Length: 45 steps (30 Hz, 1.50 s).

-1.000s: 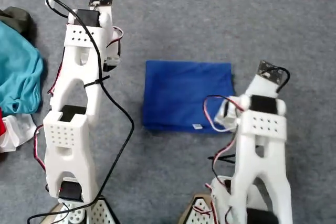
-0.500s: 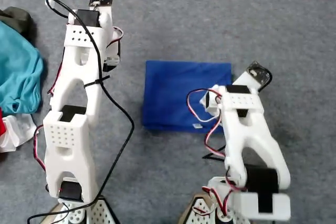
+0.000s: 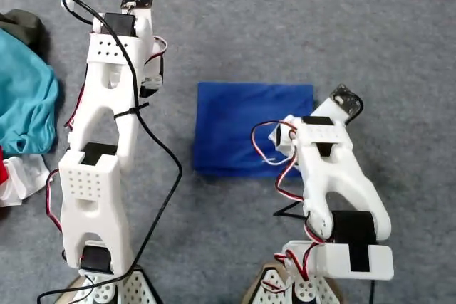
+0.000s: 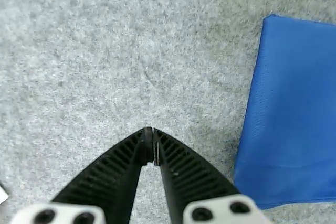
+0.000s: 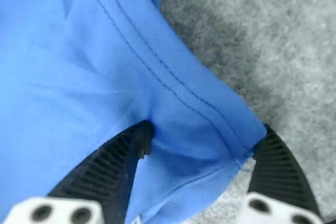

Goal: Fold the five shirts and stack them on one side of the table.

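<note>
Blue shirt lies folded flat — the right gripper straddles one corner, jaws wide. Next, likely: pinch that corner and drag it aside; left gripper hangs closed.

Grey, felt-like surface. Centre: blue shirt, folded into flat rectangle. Left edge: crumpled teal shirt (partly cut off); dark olive garment touching its far side; white garment and red garment at its near side. Blue shirt well apart from left-edge pile.
</note>
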### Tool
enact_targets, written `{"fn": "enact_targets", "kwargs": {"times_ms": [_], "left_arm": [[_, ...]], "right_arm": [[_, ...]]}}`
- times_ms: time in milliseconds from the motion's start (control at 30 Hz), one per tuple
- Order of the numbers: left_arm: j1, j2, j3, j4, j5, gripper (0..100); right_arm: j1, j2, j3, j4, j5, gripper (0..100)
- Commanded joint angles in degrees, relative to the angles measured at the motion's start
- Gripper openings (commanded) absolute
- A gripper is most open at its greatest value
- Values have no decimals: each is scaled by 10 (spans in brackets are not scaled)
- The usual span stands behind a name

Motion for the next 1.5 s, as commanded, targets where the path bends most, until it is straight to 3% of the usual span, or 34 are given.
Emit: {"fn": "enact_targets", "kwargs": {"times_ms": [0,133,300,400,667,900,1100,1467], "left_arm": [[-6,-41,-4,6,-4,20],[-6,-41,-4,6,-4,20],[-6,-41,-4,6,-4,20],[-5,-41,-4,6,-4,20],[-6,-41,-4,6,-4,20],[-6,-41,-5,6,-4,20],[-6,-42,-5,6,-4,20],[-6,-88,0,6,-11,20]], "right_arm": [[-4,8,-20,-20,-4,325],[-3,8,-20,-21,-3,289],[-3,8,-22,-22,-1,115],[0,8,-31,-18,0,61],[0,2,-34,-8,1,55],[5,-121,-33,66,37,50],[59,-204,-34,64,76,5],[195,-195,-34,65,171,5]]}}
